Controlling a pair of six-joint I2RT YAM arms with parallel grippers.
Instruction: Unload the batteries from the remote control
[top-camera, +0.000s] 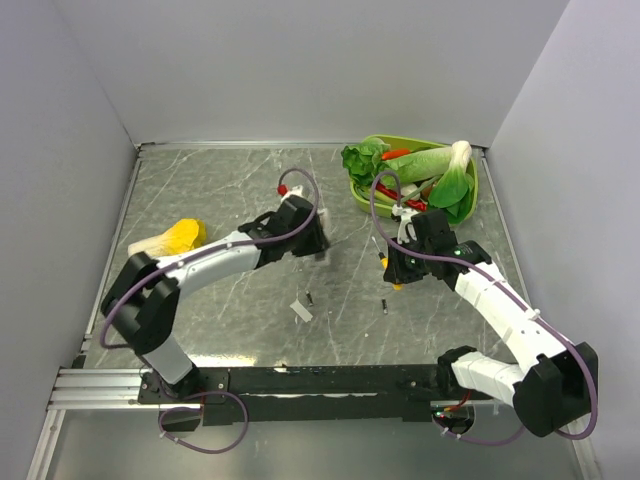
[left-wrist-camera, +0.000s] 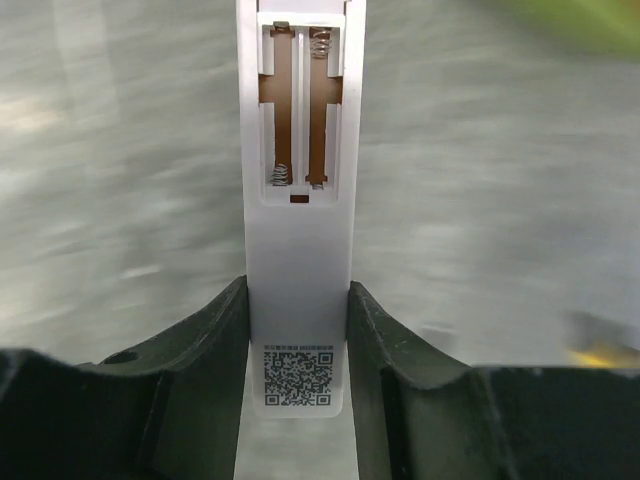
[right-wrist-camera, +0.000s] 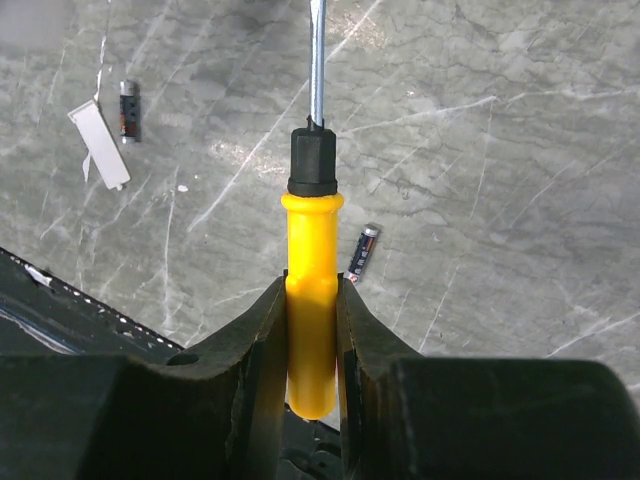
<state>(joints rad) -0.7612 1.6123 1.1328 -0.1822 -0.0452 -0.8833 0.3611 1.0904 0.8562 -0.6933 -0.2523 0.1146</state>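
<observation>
Left hand (left-wrist-camera: 298, 300) pinches the slim white plastic remote control (left-wrist-camera: 298, 240), coiled springs (left-wrist-camera: 281, 174) showing in its recess; my right hand (right-wrist-camera: 312, 300) clamps a smooth yellow-handled screwdriver (right-wrist-camera: 312, 230).

The left arm (top-camera: 215, 258) and right arm (top-camera: 497, 297) are built alike, with white shell links between bulky black joint housings. A purple cable (top-camera: 317, 196) loops loosely along each arm. More of it coils below the dark bar (top-camera: 320, 380) that carries both bases. A red plug (top-camera: 283, 187) caps the left arm's cable near the wrist, and a small green light (top-camera: 456, 252) glows on the right arm's wrist housing. The left fingers (left-wrist-camera: 190, 350) and right fingers (right-wrist-camera: 250, 345) are matte black moulded plastic with flat inner faces. A round hole shows in one finger of each pair.
</observation>
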